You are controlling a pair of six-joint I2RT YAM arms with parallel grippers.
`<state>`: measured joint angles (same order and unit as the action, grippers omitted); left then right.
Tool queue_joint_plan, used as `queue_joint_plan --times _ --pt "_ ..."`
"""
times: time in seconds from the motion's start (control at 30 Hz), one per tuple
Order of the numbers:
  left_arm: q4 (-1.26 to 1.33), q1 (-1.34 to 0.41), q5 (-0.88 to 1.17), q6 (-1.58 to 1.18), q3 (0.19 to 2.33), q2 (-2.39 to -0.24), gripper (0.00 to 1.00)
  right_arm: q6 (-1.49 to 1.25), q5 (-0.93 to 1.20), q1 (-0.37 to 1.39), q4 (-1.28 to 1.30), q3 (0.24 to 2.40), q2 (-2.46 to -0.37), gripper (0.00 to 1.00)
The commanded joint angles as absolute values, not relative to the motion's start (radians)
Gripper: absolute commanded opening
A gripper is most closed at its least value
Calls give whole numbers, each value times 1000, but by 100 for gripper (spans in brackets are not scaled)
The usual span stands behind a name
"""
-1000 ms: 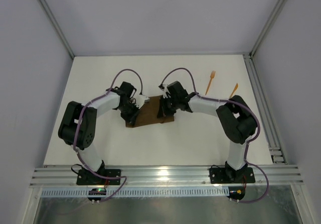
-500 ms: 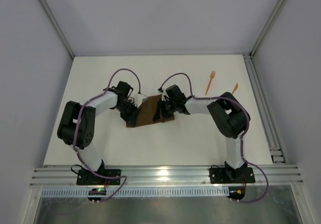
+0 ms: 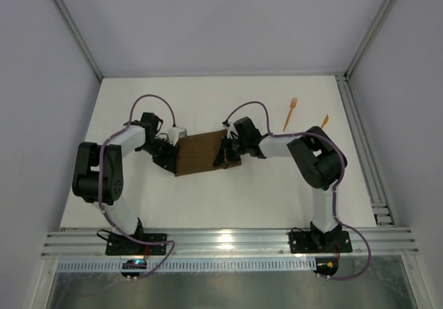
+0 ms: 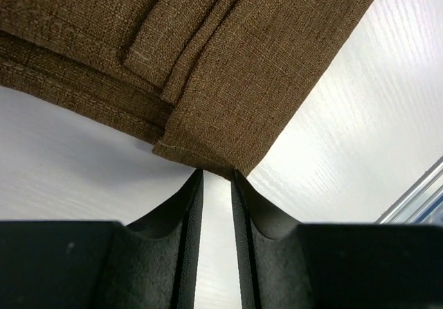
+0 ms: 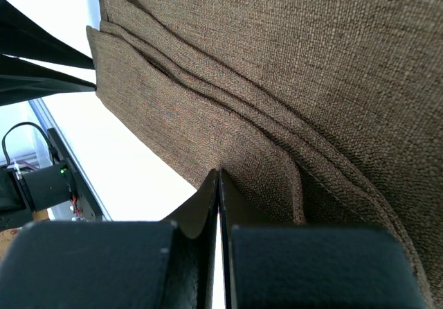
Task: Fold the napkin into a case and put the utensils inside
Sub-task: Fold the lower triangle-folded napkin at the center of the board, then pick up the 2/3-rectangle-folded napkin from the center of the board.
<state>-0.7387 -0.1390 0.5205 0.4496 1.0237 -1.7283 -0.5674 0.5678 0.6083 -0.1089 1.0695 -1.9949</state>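
The dark brown napkin [image 3: 201, 154] lies folded in layers as a short strip at the middle of the white table. My left gripper [image 3: 172, 156] sits just off its left end. In the left wrist view its jaws [image 4: 217, 176] stand slightly open, with bare table between them and the napkin's corner [image 4: 228, 66] just past the tips. My right gripper [image 3: 223, 158] is on the napkin's right end. Its jaws [image 5: 219, 174] are shut, the tips touching a folded edge of the cloth [image 5: 291, 80]. The two orange utensils, a fork [image 3: 290, 113] and a pointed piece [image 3: 322, 123], lie apart at the back right.
An aluminium rail [image 3: 360, 149] runs along the table's right side, and more rails [image 3: 228, 240] cross the near edge by the arm bases. Grey walls close in the left, back and right. The right arm's elbow [image 3: 322, 160] rises just in front of the pointed utensil.
My left gripper has drawn back leftward off the napkin and its jaws have parted, which uncovers the cloth's left end. The right arm's elbow has folded in; its gripper stays on the right end.
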Motion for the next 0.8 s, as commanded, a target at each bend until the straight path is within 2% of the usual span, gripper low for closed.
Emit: queue_joint_plan --times 0.0,0.23,0.3,0.33,0.43,0.6,0.77 --pt "-767 -104 607 480 1029 -1694 25 -540 494 597 -52 1054 -2010 3" --pt "-799 -89 699 447 1138 -1620 28 -526 491 598 -37 1060 -2002 3" --pt "-744 -89 638 370 1212 -1629 33 -523 489 598 -34 1063 -2002 3" --pt "-712 -90 593 330 1235 -1643 40 -520 488 597 -29 1066 -2003 3" --pt "-626 -103 464 238 1321 -1732 50 -514 488 598 -25 1071 -2002 3" --pt "-643 -176 344 319 1443 -1900 59 -499 480 597 -11 1077 -2000 3" --pt "-687 -207 371 396 1511 -2005 61 -497 480 598 -11 1077 -1999 3"
